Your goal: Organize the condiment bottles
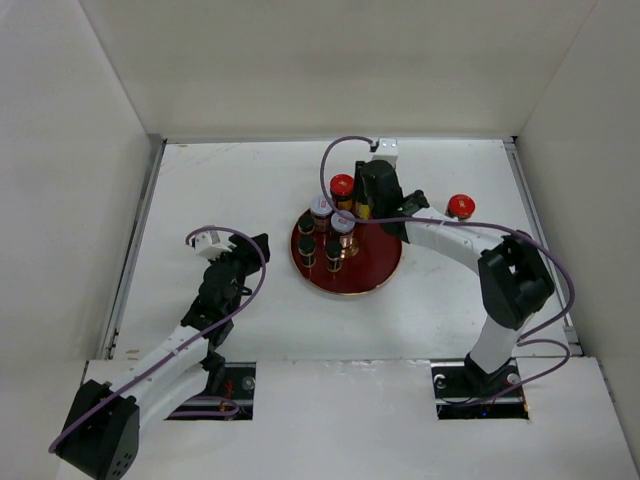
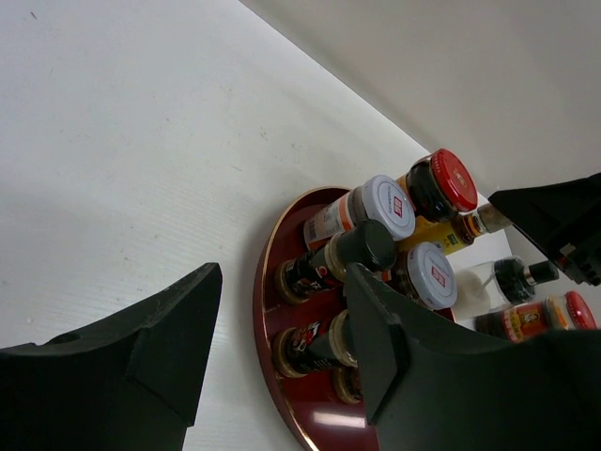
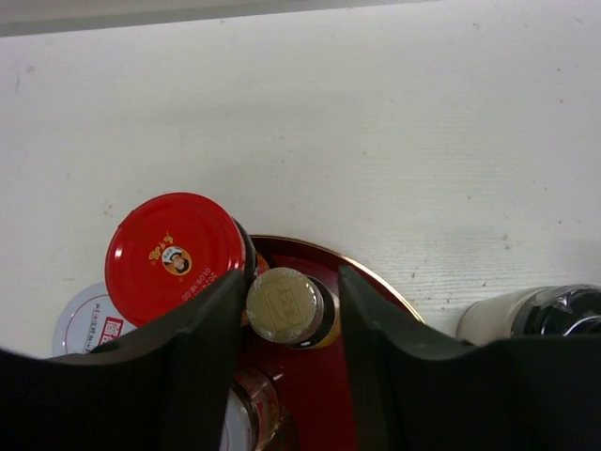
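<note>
Looking at the edges first: we see a white table (image 1: 220, 190) boxed in by walls (image 1: 70, 150) on the left, far & right sides. The open room lies mostly on the left half. The left gripper (image 1: 258, 248) hangs there, near the tray (image 1: 375, 265) but apart from it, fingers spread w/ nothing btw them. On the right side a lone red-capped jar (image 1: 460, 206) stands on the table, well apart from the tray.

The tray is round, dark red, about mid-table. On it we see a red-capped jar (image 1: 342, 186) at the far rim and a white-lidded jar (image 1: 320, 207) just beside it. Another white-lidded jar (image 1: 343, 222) stands nearer the middle, w/ a few black-capped bottles (image 1: 308, 252) on the near-left part. All are upright & packed close. The slim bottle (image 3: 285, 305), w/ a dull gold cap, also stands at the far rim, just beside the red-capped jar.

The right gripper (image 3: 289, 282) sits over that slim bottle, one finger each side of its cap. It stands loose.

From above, the right gripper hides the slim bottle only in part. In the right wrist view a pale thing (image 3: 493, 319) w/ a dark shiny end lies just off the tray's rim, cut off by the finger. We can't make out what it is.
</note>
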Robot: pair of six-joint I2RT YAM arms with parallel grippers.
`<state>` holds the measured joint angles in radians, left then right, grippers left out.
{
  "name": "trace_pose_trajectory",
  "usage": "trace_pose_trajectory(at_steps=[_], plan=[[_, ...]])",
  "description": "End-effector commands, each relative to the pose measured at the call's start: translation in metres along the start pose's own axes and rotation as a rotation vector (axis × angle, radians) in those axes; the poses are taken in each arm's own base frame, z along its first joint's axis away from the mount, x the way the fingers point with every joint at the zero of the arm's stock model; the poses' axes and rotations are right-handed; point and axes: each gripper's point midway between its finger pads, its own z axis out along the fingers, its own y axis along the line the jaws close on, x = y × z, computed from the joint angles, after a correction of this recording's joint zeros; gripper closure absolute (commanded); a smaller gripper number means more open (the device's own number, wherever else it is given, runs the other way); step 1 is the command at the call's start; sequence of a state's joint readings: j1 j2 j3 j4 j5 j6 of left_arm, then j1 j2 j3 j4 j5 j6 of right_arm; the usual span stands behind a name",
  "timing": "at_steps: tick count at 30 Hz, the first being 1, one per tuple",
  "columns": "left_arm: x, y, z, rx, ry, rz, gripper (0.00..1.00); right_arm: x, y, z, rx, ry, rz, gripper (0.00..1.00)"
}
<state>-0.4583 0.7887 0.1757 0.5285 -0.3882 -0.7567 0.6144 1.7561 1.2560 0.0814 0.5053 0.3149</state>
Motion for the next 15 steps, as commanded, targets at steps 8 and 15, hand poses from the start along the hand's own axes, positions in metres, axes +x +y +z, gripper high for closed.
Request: trace_pose_trajectory(at_steps=[8, 15], plan=[[-0.005, -0.003, 0.001, 0.022, -0.028, -0.025, 0.46, -0.073, 0.009, -0.042, -0.067, -0.176, 0.093, 0.24], [-0.004, -0.003, 0.000, 0.023, -0.025, -0.025, 0.44, -0.079, -0.036, -0.068, -0.044, -0.190, 0.159, 0.17]])
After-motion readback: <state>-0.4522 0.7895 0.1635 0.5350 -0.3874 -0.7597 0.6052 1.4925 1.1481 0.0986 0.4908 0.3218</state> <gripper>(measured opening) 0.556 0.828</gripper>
